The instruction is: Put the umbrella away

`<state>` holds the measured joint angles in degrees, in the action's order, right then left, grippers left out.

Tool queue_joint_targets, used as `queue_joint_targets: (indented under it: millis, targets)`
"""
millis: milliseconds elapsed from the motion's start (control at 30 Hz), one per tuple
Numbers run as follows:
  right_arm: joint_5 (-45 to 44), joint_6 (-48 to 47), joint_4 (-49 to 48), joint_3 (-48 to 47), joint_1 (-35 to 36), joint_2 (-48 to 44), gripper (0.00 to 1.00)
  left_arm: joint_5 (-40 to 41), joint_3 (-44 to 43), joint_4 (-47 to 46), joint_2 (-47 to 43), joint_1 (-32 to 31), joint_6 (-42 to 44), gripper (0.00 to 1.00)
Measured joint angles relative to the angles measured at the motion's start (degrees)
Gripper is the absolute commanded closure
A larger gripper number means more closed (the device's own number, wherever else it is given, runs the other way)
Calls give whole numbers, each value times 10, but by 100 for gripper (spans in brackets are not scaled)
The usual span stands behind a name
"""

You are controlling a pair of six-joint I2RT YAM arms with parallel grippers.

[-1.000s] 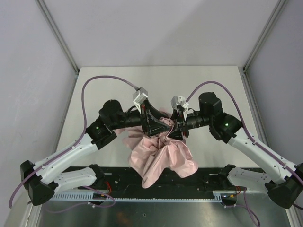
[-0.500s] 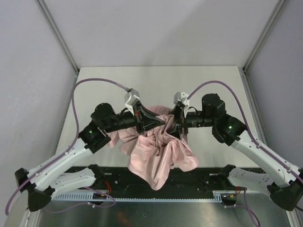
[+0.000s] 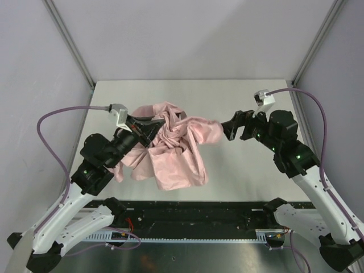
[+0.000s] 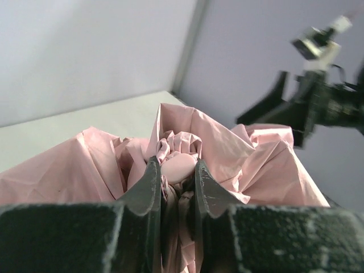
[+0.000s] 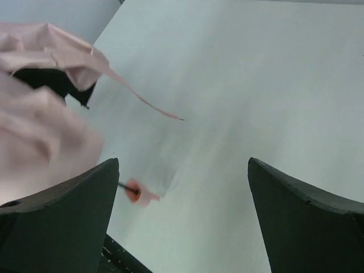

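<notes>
The left gripper [image 4: 175, 170] was clamped on a bunched knot of the pale pink umbrella [image 3: 170, 153], with fabric squeezed between its two fingers [image 4: 149, 183]. From that grip the crumpled fabric spread out over the table [image 3: 250, 176], left of centre. At the umbrella's 3 o'clock, the right gripper [image 5: 182, 170] stood with its jaws wide apart and empty, near the fabric's edge but not touching it.
</notes>
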<state>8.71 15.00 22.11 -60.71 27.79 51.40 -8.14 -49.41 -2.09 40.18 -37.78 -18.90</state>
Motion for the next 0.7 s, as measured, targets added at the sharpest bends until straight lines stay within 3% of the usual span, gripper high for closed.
queue_joint_targets:
  millis: [133,333,567,700]
  targets:
    - [-37,9,10,-1,41,-24,4,91,0,10,-6,0,16,100]
    - [-115,34,1,0,204,-45,1,183,-1,28,13,0,24,100]
    - [-141,211,-145,144,216,-78,1,242,-1,31,8,0,-1,100]
    - [-120,280,-236,197,218,-61,8,256,-1,26,-1,0,-21,100]
